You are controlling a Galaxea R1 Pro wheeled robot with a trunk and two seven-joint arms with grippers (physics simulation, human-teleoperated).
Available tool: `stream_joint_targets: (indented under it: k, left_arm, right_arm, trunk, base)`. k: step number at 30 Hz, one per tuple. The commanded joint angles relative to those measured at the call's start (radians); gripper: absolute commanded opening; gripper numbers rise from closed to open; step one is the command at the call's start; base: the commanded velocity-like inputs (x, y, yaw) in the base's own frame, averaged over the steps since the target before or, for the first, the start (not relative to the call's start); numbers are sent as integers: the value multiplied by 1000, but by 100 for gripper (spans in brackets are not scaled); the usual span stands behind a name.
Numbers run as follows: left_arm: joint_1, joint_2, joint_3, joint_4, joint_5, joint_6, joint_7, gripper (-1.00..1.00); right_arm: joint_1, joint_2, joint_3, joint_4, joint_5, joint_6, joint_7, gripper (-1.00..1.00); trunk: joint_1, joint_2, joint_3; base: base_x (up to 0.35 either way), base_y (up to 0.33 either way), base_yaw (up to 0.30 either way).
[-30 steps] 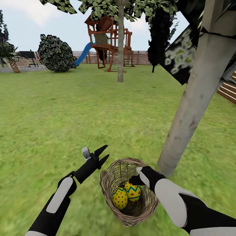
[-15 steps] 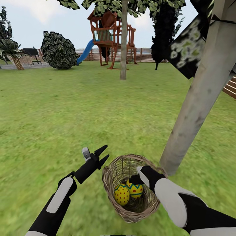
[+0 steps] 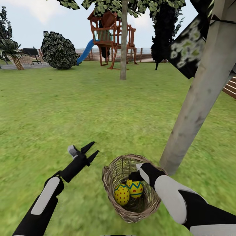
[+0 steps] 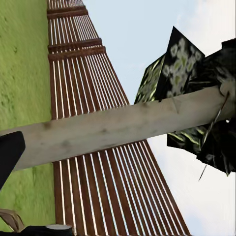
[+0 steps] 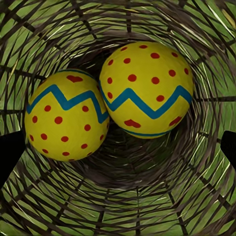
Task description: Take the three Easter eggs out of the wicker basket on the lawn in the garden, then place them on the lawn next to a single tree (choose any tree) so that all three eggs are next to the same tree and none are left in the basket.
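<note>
Reaching inside the wicker basket (image 3: 113, 193) rim, the spread right claw (image 5: 118, 147) flanks two eggs (image 5: 145, 88); left claw (image 3: 90, 151) splayed.

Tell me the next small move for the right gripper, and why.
Probably lower the right gripper onto the nearer egg and close. It sits open inside the wicker basket, fingertips wide, two eggs lying below, neither grasped.
</note>
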Motion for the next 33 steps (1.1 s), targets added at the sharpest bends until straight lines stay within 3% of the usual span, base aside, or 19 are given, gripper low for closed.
stream_joint_targets:
  k: [1, 10, 11, 17, 33]
  left_arm:
    - [0, 6, 5, -5, 13, 10, -6, 100]
    - [12, 52, 56, -24, 61, 61, -11, 100]
    - [13, 50, 639, -24, 61, 143, -11, 100]
    - [14, 50, 641, -22, 65, 144, -13, 100]
    - [14, 50, 640, -20, 64, 144, -13, 100]
  right_arm:
    - [0, 1, -8, -2, 10, 6, 2, 100]
    - [0, 0, -7, -2, 16, 6, -7, 100]
    - [0, 1, -7, -2, 16, 5, -7, 100]
    - [0, 2, -6, -2, 17, -1, -8, 100]
    - [0, 2, -5, -2, 18, -27, -8, 100]
  trunk:
    - [0, 0, -1]
    - [0, 0, -1]
    - [0, 0, -1]
    - [0, 0, -1]
    - [7, -4, -63]
  base:
    - [0, 0, 0]
    - [0, 0, 0]
    - [0, 0, 0]
    - [0, 0, 0]
    - [0, 0, 0]
